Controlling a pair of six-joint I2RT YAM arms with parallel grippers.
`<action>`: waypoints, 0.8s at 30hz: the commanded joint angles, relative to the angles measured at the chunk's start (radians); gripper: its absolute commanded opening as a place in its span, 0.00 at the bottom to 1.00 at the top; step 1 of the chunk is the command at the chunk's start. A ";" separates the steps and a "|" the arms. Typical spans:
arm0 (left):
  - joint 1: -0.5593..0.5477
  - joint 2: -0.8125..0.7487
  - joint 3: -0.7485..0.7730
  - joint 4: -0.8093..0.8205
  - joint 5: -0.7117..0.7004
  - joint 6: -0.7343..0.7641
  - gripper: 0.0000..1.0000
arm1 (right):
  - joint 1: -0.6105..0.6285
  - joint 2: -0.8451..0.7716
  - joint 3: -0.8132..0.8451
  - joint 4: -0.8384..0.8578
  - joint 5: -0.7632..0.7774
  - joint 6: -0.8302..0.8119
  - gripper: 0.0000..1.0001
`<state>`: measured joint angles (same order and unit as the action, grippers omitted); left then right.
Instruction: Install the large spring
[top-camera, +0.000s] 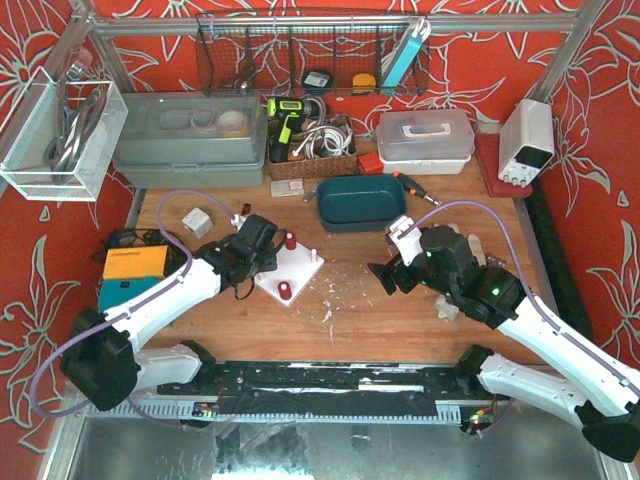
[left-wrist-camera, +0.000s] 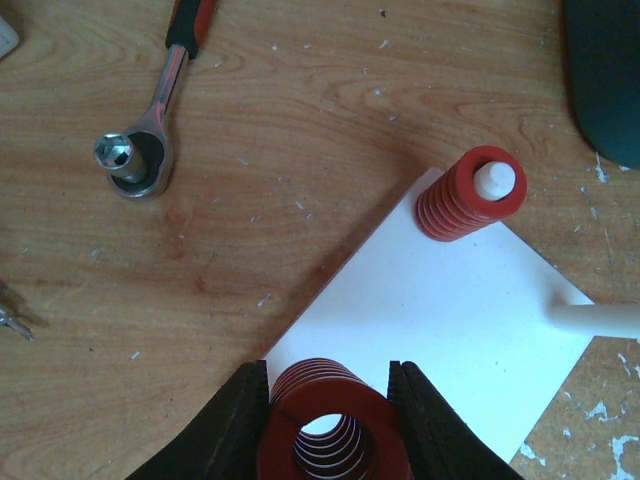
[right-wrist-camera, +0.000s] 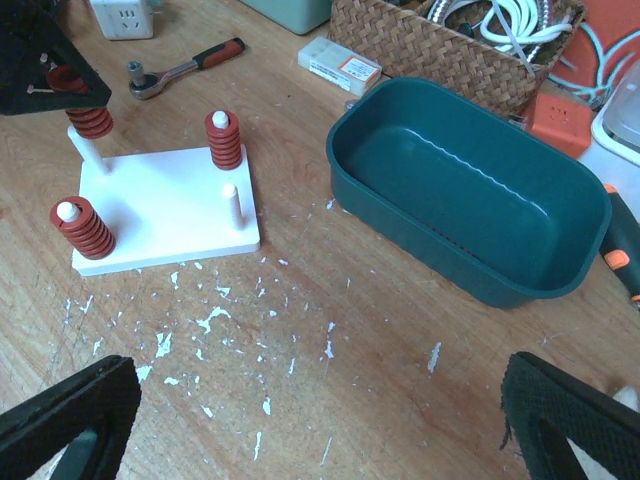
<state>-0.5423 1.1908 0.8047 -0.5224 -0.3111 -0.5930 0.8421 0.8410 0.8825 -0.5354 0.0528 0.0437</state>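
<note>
My left gripper (left-wrist-camera: 330, 400) is shut on a large red spring (left-wrist-camera: 332, 432) and holds it upright over the near-left corner of the white peg plate (left-wrist-camera: 450, 300). In the right wrist view the held spring (right-wrist-camera: 86, 108) has its lower end at the top of a white peg (right-wrist-camera: 90, 152). Two more red springs (right-wrist-camera: 83, 226) (right-wrist-camera: 224, 138) sit on pegs, and one peg (right-wrist-camera: 232, 205) is bare. My right gripper (right-wrist-camera: 320, 425) is open and empty over bare wood, right of the plate (top-camera: 300, 268). The left gripper (top-camera: 266, 256) covers the held spring in the top view.
A teal tub (top-camera: 360, 200) stands behind and right of the plate. A ratchet wrench (left-wrist-camera: 150, 130) lies on the wood to the far left of the plate. A wicker basket (right-wrist-camera: 450, 40), a white socket cube (top-camera: 197, 221) and an orange box (top-camera: 135, 262) are around.
</note>
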 joint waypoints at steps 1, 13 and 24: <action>0.003 0.028 -0.016 -0.019 -0.021 0.012 0.00 | 0.003 -0.015 0.005 -0.018 0.026 0.002 0.99; 0.004 -0.002 0.039 -0.090 -0.023 0.023 0.00 | 0.004 -0.003 0.010 -0.016 0.015 -0.025 0.99; 0.004 -0.033 -0.042 -0.047 -0.002 0.001 0.02 | 0.004 0.004 0.016 -0.021 0.001 -0.029 0.99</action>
<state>-0.5423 1.1603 0.7937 -0.5652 -0.3119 -0.5774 0.8421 0.8497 0.8825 -0.5430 0.0612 0.0307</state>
